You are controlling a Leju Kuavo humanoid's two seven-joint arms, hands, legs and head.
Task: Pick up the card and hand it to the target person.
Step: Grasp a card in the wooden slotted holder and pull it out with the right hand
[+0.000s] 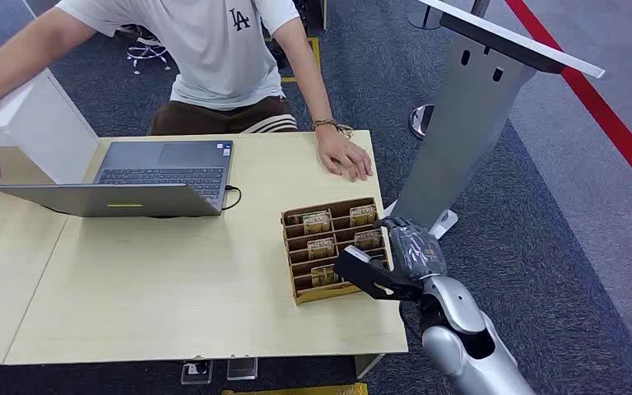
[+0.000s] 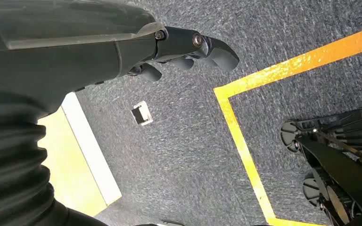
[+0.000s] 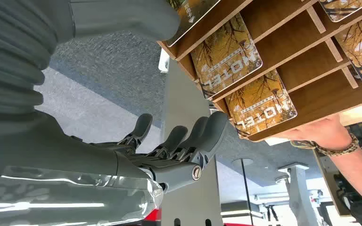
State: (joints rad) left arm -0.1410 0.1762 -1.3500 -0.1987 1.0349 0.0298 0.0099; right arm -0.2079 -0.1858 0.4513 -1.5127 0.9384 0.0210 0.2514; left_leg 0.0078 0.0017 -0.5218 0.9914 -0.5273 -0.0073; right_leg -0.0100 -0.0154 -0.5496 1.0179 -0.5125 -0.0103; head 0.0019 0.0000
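Lower right of the head view, the right robot hand overlaps the wooden slotted rack on the pale counter, hiding its near corner; fingers apart, holding nothing. The right wrist view reveals glossy "MOTEL" cards in the slots. The left robot hand hangs over grey carpet, fingers open, empty.

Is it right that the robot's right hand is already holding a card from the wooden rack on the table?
Not quite. The right hand holds nothing; its fingers are apart beside the wooden rack on the table. The cards sit in their slots, as the right wrist view shows.
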